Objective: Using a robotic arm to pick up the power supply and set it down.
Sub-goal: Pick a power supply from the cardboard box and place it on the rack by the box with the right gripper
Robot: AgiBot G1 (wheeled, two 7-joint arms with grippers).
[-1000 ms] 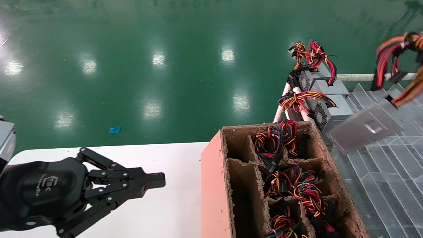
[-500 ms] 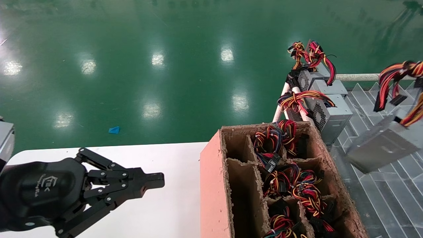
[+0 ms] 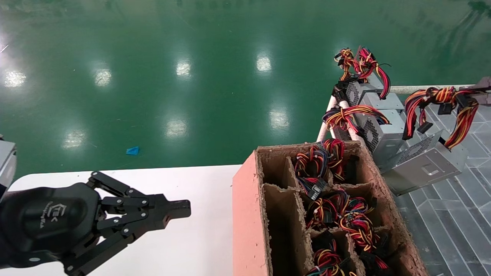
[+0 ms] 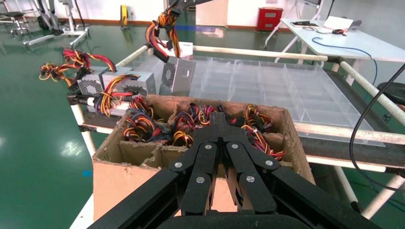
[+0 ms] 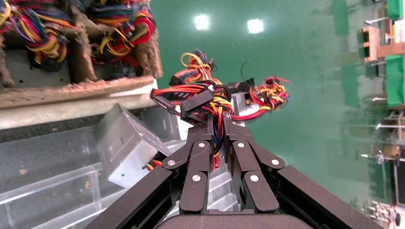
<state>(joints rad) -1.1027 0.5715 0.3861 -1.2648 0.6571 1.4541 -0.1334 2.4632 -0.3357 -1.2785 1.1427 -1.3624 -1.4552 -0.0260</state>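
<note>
The right hand (image 5: 217, 125) is almost wholly cut off at the right edge of the head view; only the right wrist view shows it, fingers drawn narrow and clamped on the wire bundle (image 3: 441, 101) of the power supply (image 3: 424, 165). That grey box hangs tilted at mid-right of the head frame, over the clear divider tray (image 3: 452, 214) and just beside the nearest of the other grey units (image 3: 381, 132) — whether its lower corner touches the tray cannot be told.

Two other units with perforated faces can be counted along the white rail (image 3: 425, 89) at upper right, each with its own wire knot; a third may sit behind them, but the wires hide it.

The cardboard box (image 3: 249, 214) at lower centre is cut off by the bottom edge. Its compartments hold wire bundles whose bodies are sunk out of sight, so their number cannot be counted; one compartment on the box's left side looks dark and bare.

The left hand (image 3: 180, 209) sits at lower left over the white bench (image 3: 199, 237), fingertips pressed together on nothing — its wrist is cut off.
</note>
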